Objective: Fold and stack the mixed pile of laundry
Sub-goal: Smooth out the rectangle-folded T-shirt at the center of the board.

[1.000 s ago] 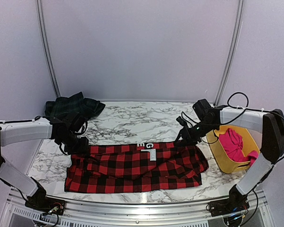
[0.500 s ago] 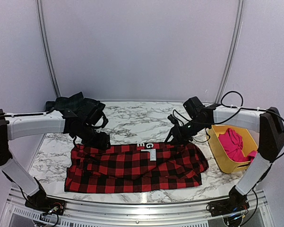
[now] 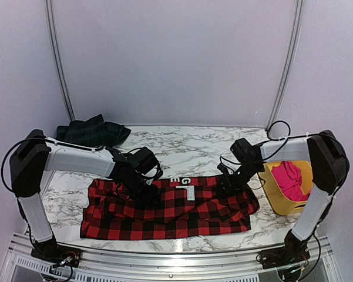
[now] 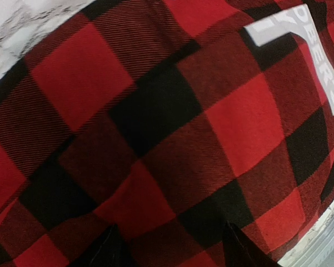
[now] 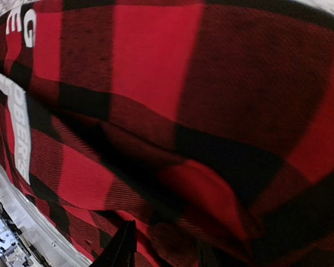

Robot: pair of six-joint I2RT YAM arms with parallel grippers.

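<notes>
The red-and-black checked garment (image 3: 170, 207) with white letters (image 3: 185, 182) lies spread flat across the table front. My left gripper (image 3: 142, 187) is low over its upper left part. In the left wrist view its jaws stand apart, and the gripper (image 4: 175, 250) is open with the checked cloth (image 4: 155, 128) right under it. My right gripper (image 3: 229, 179) is over the garment's upper right edge and is open (image 5: 165, 250), with a raised fold of the cloth (image 5: 211, 189) between its fingers. The magenta-pink garment (image 3: 289, 179) lies in the tub. The dark green-black plaid garment (image 3: 91, 132) lies at the back left.
A yellow plastic tub (image 3: 277, 202) stands at the right edge of the marble table (image 3: 182, 147), close beside my right arm. A metal rail runs along the table's near edge. White walls close in the back and sides.
Both grippers have moved down onto the checked garment. The left came from the garment's left end to its upper middle. The right dropped onto the upper right edge.
</notes>
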